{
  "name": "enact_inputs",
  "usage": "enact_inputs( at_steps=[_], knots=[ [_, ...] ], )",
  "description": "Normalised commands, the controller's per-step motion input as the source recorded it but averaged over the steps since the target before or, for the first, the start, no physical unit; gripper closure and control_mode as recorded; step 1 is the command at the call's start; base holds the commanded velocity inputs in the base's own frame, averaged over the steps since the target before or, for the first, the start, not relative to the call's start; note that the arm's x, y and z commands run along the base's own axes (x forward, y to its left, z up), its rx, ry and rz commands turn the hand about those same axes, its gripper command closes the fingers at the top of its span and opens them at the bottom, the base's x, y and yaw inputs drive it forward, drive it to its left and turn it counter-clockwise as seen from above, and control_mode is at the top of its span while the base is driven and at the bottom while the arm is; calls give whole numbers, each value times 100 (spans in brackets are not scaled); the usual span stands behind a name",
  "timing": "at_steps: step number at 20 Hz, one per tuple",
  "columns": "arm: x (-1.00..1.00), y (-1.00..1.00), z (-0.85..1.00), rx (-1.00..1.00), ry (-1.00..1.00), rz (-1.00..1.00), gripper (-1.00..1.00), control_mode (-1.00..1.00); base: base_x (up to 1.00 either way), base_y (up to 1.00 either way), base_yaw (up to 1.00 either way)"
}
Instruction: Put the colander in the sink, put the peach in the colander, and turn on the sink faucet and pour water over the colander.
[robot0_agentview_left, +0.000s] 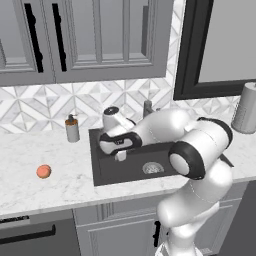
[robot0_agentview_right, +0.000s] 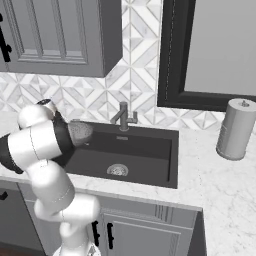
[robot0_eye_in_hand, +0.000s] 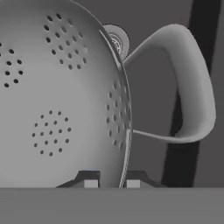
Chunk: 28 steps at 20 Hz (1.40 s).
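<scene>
My gripper (robot0_eye_in_hand: 111, 183) is shut on the rim of the grey perforated colander (robot0_eye_in_hand: 57, 100), with one fingertip on each side of the rim. One loop handle (robot0_eye_in_hand: 194, 87) juts out to the right. The colander (robot0_agentview_right: 80, 132) hangs tilted over the left part of the dark sink (robot0_agentview_right: 145, 150), above its floor. Beyond the rim I see the silver drain (robot0_eye_in_hand: 116, 40). In the left base view the hand (robot0_agentview_left: 120, 155) reaches low over the sink (robot0_agentview_left: 107, 170). The orange peach (robot0_agentview_left: 44, 171) lies on the counter to the left. The sink faucet (robot0_agentview_right: 123, 116) stands at the back rim with no water running.
A soap bottle (robot0_agentview_left: 72, 129) stands at the sink's back left corner. A grey paper-towel roll (robot0_agentview_right: 235, 129) stands on the counter to the right. Wall cabinets hang above, and a dark-framed window (robot0_agentview_right: 210, 55) is behind the sink. The marble counter (robot0_agentview_left: 30, 190) runs left.
</scene>
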Motion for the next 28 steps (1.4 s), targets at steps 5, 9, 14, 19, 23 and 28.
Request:
enact_inputs(
  at_steps=[5, 9, 14, 19, 23, 28],
  knots=[
    [1, -76, -1, 3, 8, -43, 100, -100, 0, 0, 0],
    [25, -46, -10, 2, 4, -25, 100, -100, 0, 0, 0],
    [27, -36, -20, 2, 1, -22, 100, -100, 0, 0, 0],
    [34, -11, -45, 1, 0, -17, 100, -100, 0, 0, 0],
    [40, -1, -57, 0, 0, -15, 100, -100, 0, 0, 0],
    [48, 0, -56, 0, 0, -11, 100, -100, 0, 0, 0]
  ],
)
